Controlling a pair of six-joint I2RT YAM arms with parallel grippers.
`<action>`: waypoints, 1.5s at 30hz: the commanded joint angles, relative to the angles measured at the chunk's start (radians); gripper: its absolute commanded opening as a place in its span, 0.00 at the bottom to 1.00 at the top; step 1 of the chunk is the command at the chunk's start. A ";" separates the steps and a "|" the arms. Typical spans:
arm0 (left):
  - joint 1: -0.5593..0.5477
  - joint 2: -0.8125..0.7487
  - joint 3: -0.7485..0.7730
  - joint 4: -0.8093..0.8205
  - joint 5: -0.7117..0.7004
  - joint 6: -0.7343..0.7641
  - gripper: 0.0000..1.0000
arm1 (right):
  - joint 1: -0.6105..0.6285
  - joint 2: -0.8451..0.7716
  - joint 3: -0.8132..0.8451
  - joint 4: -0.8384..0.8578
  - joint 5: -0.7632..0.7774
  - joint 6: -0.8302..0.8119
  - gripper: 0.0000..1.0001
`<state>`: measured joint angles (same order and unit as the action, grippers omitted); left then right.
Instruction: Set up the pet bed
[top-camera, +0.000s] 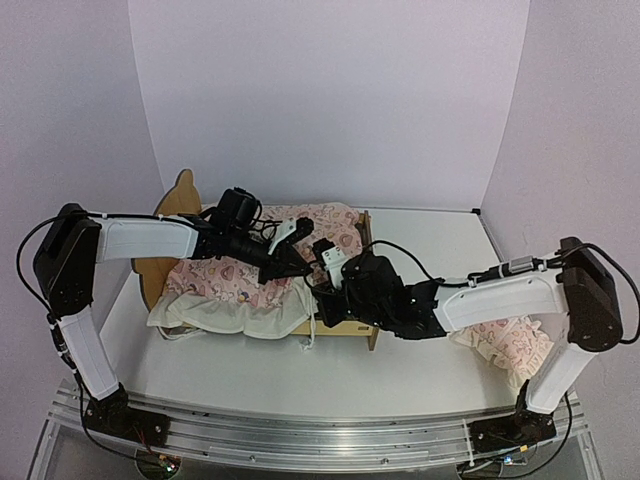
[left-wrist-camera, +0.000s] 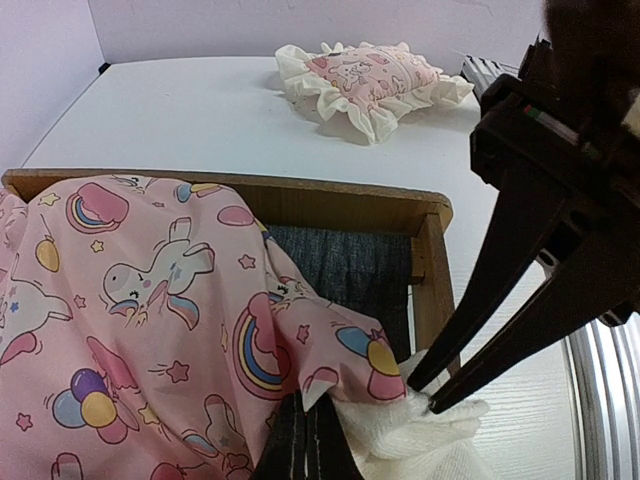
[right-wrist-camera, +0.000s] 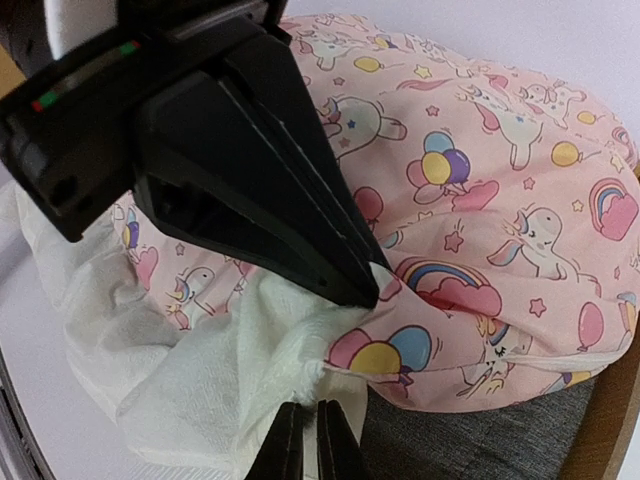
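The pet bed (top-camera: 178, 203) stands at mid-table with its bear-ear headboard at the left. Its wooden end rail (left-wrist-camera: 350, 205) and dark grey base (left-wrist-camera: 350, 270) show in the left wrist view, and the base (right-wrist-camera: 480, 445) also shows in the right wrist view. A pink unicorn-print quilt (top-camera: 240, 280) with a white underside lies bunched on it. My left gripper (left-wrist-camera: 303, 400) is shut on the quilt's pink corner (left-wrist-camera: 150, 300). My right gripper (right-wrist-camera: 306, 408) is shut on the white underside (right-wrist-camera: 230, 370) right beside it. The two grippers (top-camera: 300, 265) (top-camera: 322, 290) nearly touch near the bed's front rail.
A ruffled pink pillow (top-camera: 515, 345) lies on the table to the right of the bed, beside the right arm; it also shows in the left wrist view (left-wrist-camera: 365, 80). White walls enclose the table on three sides.
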<state>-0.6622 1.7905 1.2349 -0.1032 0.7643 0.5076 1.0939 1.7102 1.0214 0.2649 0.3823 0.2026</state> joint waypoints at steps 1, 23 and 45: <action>0.003 -0.048 -0.009 0.034 -0.008 0.009 0.00 | -0.014 0.031 0.041 -0.016 -0.032 0.061 0.09; 0.004 -0.058 -0.018 0.030 -0.022 0.021 0.00 | -0.055 0.072 0.095 -0.139 0.044 0.132 0.01; 0.022 -0.083 -0.046 0.008 -0.008 0.059 0.00 | -0.069 -0.102 0.229 -0.288 0.361 -0.286 0.04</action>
<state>-0.6552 1.7340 1.2022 -0.0498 0.7753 0.5511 1.0428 1.6405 1.2019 -0.0330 0.6134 -0.0273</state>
